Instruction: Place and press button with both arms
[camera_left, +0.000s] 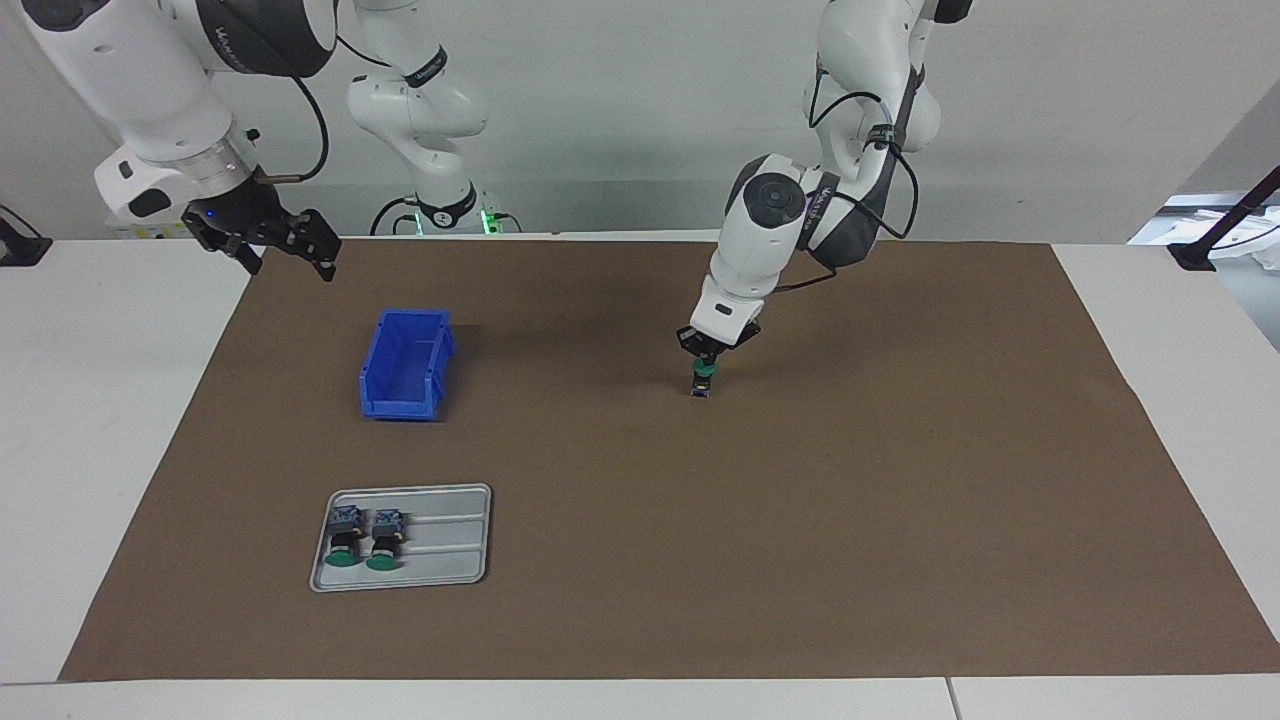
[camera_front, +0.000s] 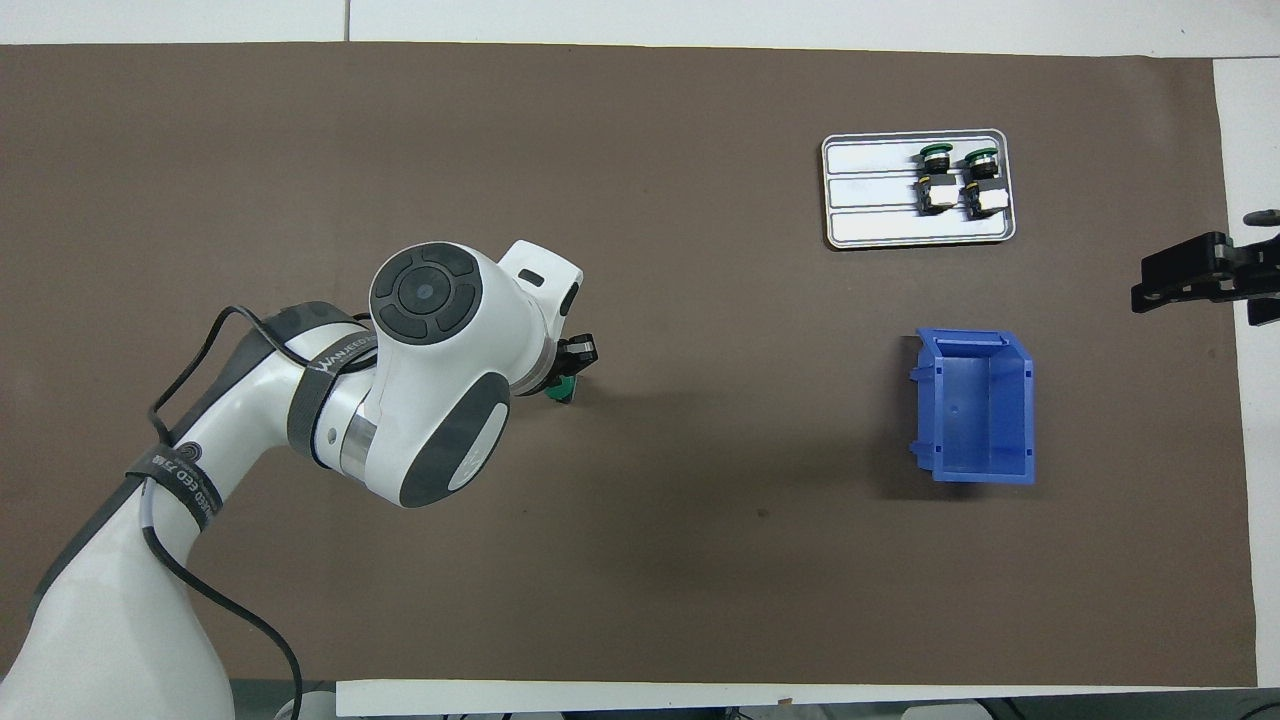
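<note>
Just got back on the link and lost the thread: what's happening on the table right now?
The left hand is shut on a green-capped button, holding it upright just above the brown mat near the table's middle. Two more buttons lie in the grey tray, which sits farther from the robots than the empty blue bin, both toward the right arm's end. The right hand waits open, raised over the mat's edge at its own end.

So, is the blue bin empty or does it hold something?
Empty. The overhead view looks straight into the blue bin and shows only its bare blue floor; the facing view shows nothing in it either.
</note>
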